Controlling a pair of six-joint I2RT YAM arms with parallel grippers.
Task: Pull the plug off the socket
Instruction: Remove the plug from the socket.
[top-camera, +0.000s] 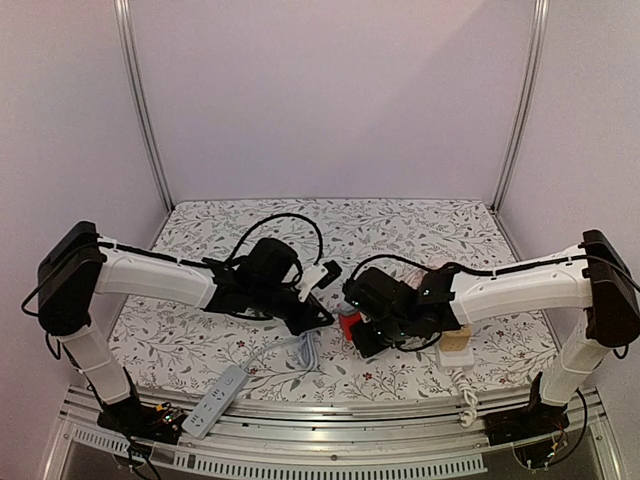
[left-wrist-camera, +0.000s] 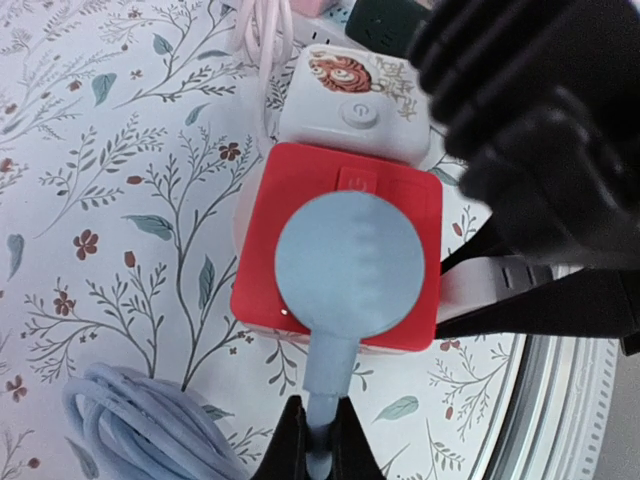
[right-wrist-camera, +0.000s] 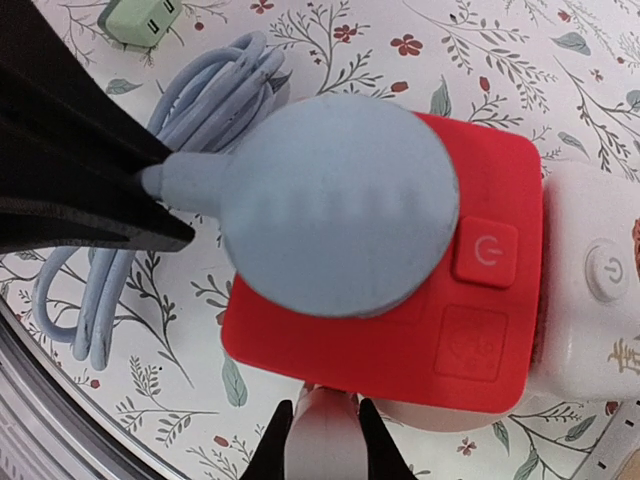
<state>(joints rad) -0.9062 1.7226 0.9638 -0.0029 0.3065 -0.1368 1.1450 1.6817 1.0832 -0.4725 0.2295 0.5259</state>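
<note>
We see the left gripper (left-wrist-camera: 318, 442) pinched tight on the stem of the grey plug (left-wrist-camera: 350, 265), where the cord leaves it; probably the handiest hold for the pull; plug sits flat on top of the red socket (left-wrist-camera: 405, 195), mid-table towards the front; right gripper (right-wrist-camera: 320, 432) nearly closed on the socket's pale lower edge, we judge to brace it; both arms reach inward, wrists low, facing each other over the table (top-camera: 420, 225).

White pwr strip (top-camera: 215, 400), green adapter (right-wrist-camera: 140, 18), floral cloth (top-camera: 420, 225).
</note>
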